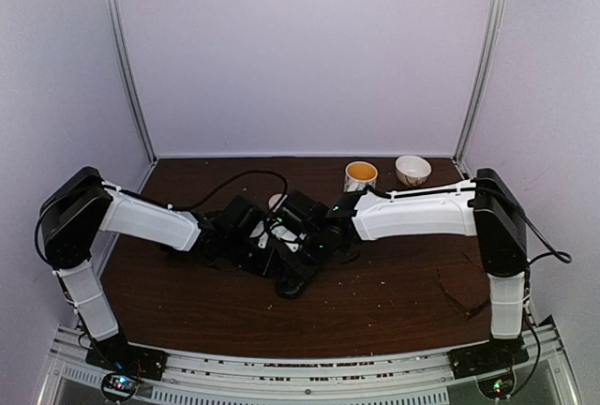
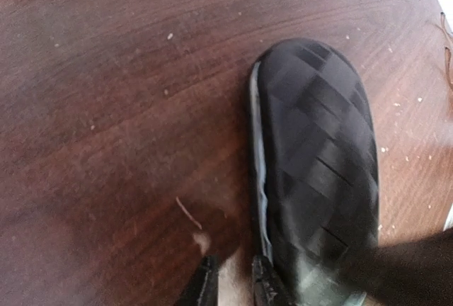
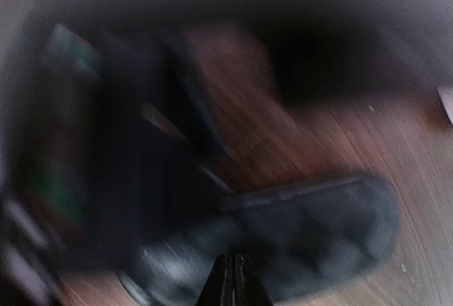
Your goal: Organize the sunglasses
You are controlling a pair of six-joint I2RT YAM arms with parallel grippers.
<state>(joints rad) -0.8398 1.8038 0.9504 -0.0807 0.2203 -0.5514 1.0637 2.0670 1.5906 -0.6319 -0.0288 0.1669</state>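
Note:
Sunglasses lie on the table at the front right in the top view. A black oblong hard case [image 2: 318,157] with a quilted lid lies shut on the brown table [image 2: 106,108]. A strip of light-blue cloth [image 2: 259,164] peeks from its seam. My left gripper [image 2: 235,288] stands just left of the case's near end. Its jaws are a narrow gap apart with only table between them, and the right finger [image 2: 265,288] is against the case's edge. My right gripper [image 3: 231,278] is shut and empty, hovering over the same case [image 3: 304,228] in a blurred view. In the top view both wrists crowd together above the case [image 1: 298,278].
An orange-filled cup [image 1: 360,175] and a small white bowl [image 1: 412,170] stand at the back right. Crumbs and a thin thread [image 2: 188,212] lie on the table. White walls close in the back and sides.

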